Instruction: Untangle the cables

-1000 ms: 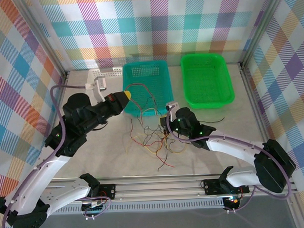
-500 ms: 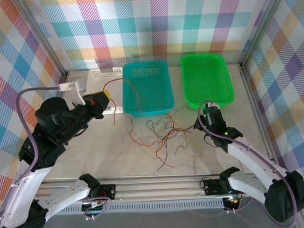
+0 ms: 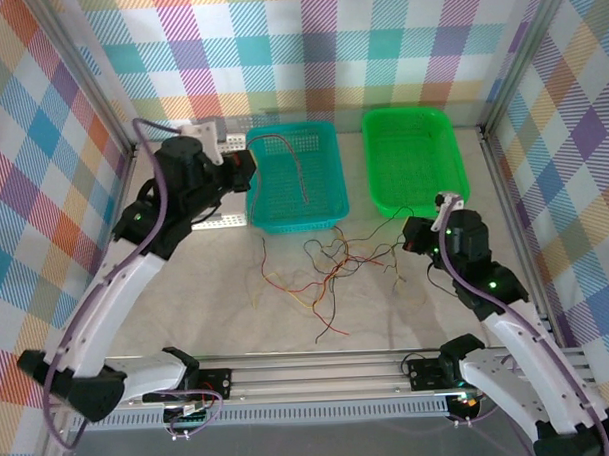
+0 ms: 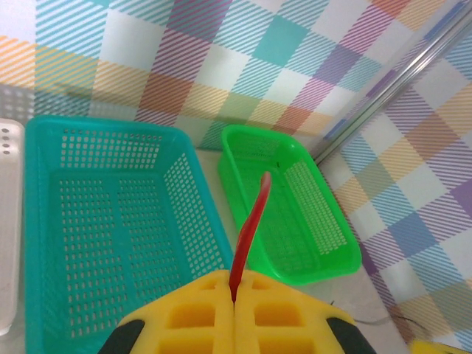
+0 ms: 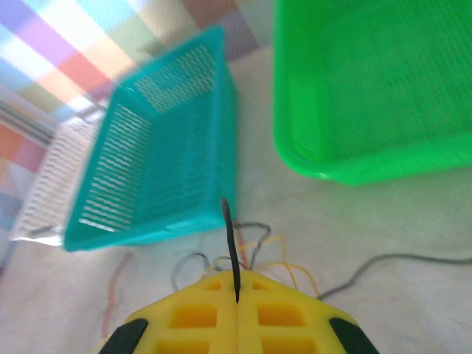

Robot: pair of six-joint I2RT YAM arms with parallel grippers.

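L gripper point(image 3: 244, 162) is up at the L rim of the teal basket point(image 3: 294, 224), toward the back of the table point(image 3: 187, 292); jaws fully closed; in L wrist view the yellow fingers point(image 4: 192, 313) press flat together w/ a red cable point(image 4: 251, 228) pinched in the seam btwn them; that cable rises from the tips and curves away; in top view it arcs over the teal basket w/ its free end hanging down inside, can't tell if it touches the basket floor. R gripper point(image 3: 413, 234) is raised on the R side, just in front of the green basket point(image 3: 416, 210), tips pointing L toward the pile; jaws closed tight too; in R wrist view a black cable point(image 5: 230, 236) is nipped btwn the yellow pads point(image 5: 280, 317), a short end sticking up past the tips. The other cables point(image 3: 321, 272) lie loose on the table in front of the teal basket, btwn the two arms; red, yellow, black and brown strands cross one another in a flat tangle; a few trail toward the near edge; one dark strand runs R toward the R gripper. Baskets stand side by side at the back, teal L, green R, w/ a gap btwn them; a white perforated plate point(image 4: 6, 236) lies just L of the teal one.
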